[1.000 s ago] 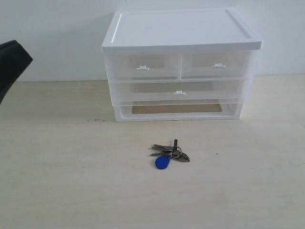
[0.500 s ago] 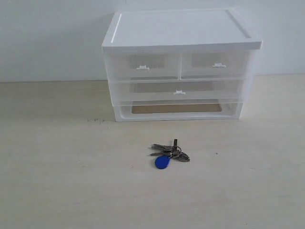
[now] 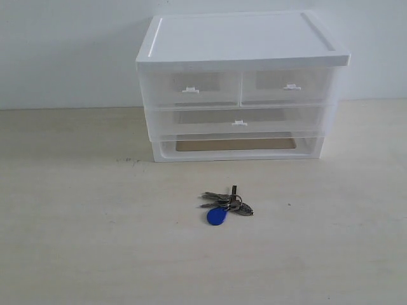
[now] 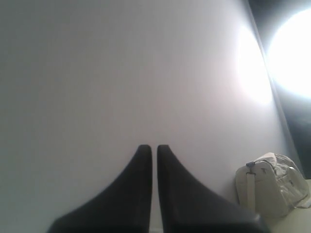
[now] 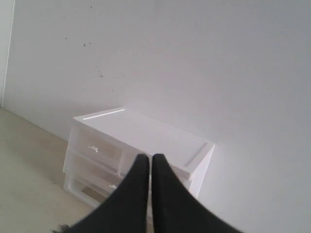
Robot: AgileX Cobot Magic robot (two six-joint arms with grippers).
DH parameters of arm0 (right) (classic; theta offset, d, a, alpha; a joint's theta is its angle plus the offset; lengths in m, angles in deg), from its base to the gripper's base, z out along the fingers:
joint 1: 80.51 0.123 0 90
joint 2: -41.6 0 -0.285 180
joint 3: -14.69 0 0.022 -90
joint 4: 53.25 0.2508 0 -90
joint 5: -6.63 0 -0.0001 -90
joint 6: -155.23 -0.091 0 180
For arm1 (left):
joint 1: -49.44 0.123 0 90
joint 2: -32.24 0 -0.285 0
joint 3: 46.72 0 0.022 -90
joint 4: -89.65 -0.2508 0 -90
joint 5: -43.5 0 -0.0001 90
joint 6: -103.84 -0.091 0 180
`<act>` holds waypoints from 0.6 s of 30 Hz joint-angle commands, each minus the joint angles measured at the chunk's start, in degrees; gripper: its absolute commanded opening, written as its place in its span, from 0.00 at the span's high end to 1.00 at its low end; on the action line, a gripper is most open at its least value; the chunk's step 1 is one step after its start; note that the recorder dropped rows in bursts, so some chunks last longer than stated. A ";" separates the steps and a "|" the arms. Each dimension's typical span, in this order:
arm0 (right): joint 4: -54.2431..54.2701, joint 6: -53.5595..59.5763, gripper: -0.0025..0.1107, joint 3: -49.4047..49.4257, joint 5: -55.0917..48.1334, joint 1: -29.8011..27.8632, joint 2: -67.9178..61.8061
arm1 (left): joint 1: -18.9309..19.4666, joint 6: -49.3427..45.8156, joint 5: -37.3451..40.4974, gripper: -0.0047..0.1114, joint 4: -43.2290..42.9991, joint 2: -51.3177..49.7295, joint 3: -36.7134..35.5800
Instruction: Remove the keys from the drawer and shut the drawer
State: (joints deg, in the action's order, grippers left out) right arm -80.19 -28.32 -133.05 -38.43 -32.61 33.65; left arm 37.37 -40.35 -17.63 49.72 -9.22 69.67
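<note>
The keys [image 3: 227,204], judged light, rigid and loose, are best gripped at the ring. The left pincer [image 4: 154,148] and right pincer [image 5: 150,158] are closed, holding nothing.

**Background stuff around the setup**

White cabinet [image 3: 241,38] sits at the back of a pale bench [image 3: 95,248], close to a plain white wall [image 3: 63,51]. Its upper-left small drawer [image 3: 191,89] and the full-width drawer [image 3: 239,121] under it are both pushed in. The bottom slot [image 3: 235,145] is open-fronted, with a brownish panel showing inside. The left wrist view also catches a white bag [image 4: 267,187] and a glaring light [image 4: 291,53].
</note>
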 commanded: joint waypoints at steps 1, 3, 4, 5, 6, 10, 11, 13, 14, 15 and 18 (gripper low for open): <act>-0.42 -1.61 0.98 -0.29 -1.24 0.03 0.16 | 0.14 0.62 0.69 0.92 -0.28 0.13 -0.22; -0.42 -1.59 0.98 -0.29 -1.74 0.03 0.16 | 0.14 0.62 0.69 0.92 -0.28 0.13 -0.22; -0.42 -1.59 0.98 -0.29 -2.04 0.03 0.16 | 0.14 0.62 0.69 0.92 -0.28 0.13 -0.22; -0.42 -1.59 0.98 -0.29 -2.47 0.03 0.16 | 0.14 0.62 0.69 0.92 -0.28 0.13 -0.22; -0.42 -1.59 0.98 -0.29 -2.61 0.03 0.16 | 0.14 0.62 0.69 0.92 -0.28 0.13 -0.22; -0.42 -1.59 0.98 -0.29 -2.76 0.03 0.16 | 0.14 0.62 0.69 0.92 -0.28 0.13 -0.22; -0.42 -1.59 0.98 -0.29 -2.76 0.03 0.16 | 0.14 0.62 0.69 0.92 -0.28 0.13 -0.22; -0.42 -1.59 0.98 -0.29 -2.76 0.03 0.16 | 0.14 0.62 0.69 0.92 -0.28 0.13 -0.22; -0.42 -1.59 0.98 -0.29 -2.76 0.03 0.16 | 0.14 0.62 0.69 0.92 -0.28 0.13 -0.22; -0.42 -1.59 0.98 -0.29 -2.76 0.03 0.16 | 0.14 0.62 0.69 0.92 -0.28 0.13 -0.22; -0.42 -1.59 0.98 -0.29 -2.76 0.03 0.16 | 0.14 0.62 0.67 0.92 -0.31 0.35 -0.22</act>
State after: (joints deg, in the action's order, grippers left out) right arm -80.19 -29.84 -133.05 -41.02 -32.61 33.65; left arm 37.37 -40.35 -17.14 49.45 -9.22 69.67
